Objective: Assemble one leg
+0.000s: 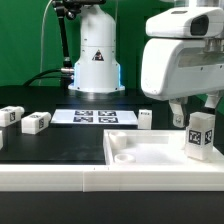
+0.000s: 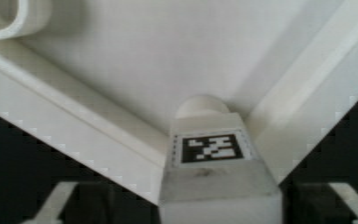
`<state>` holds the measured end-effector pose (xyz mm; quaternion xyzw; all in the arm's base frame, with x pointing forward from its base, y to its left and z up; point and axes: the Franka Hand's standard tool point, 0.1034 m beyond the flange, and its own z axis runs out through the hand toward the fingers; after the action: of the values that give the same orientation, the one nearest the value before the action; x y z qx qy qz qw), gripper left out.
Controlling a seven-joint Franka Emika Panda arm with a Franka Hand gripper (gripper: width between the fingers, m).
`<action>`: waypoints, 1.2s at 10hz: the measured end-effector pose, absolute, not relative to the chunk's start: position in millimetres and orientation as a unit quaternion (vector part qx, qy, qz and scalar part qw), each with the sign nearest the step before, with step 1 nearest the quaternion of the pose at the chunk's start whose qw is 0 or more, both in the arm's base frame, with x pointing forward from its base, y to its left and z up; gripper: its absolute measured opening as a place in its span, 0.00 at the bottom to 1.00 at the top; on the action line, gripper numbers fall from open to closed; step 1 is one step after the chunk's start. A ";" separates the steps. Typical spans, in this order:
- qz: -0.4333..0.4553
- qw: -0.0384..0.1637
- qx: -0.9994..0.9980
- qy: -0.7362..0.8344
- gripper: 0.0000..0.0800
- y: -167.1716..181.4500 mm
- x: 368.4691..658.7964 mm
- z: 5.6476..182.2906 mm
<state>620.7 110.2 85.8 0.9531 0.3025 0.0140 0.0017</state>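
Observation:
My gripper [image 1: 198, 116] is closing on one leg [image 1: 200, 136], a chunky white block with a black-and-white tag. The leg stands upright on the right part of the large white panel [image 1: 140, 152] in the exterior view. In the wrist view the leg [image 2: 211, 160] sits between my two fingers [image 2: 51, 202], with its tip at a corner of the panel [image 2: 140, 60]. The leg touches the panel. A rimmed recess [image 2: 12, 18] shows at the panel's far corner.
Two more legs [image 1: 10, 117] [image 1: 36, 123] lie on the black table at the exterior view's left, and a third [image 1: 146, 118] stands behind the panel. The marker board [image 1: 95, 117] lies mid-table. The robot's base [image 1: 97, 55] stands at the back.

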 end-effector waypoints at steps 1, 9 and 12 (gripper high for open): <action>0.014 0.002 0.953 0.302 0.44 110.2 620.6 85.8; 0.031 -0.007 0.999 0.015 0.37 119.6 618.0 85.3; 0.034 -0.022 0.988 -0.152 0.37 121.4 619.1 84.8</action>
<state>619.1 121.4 84.8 0.9876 -0.1517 0.0339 -0.0223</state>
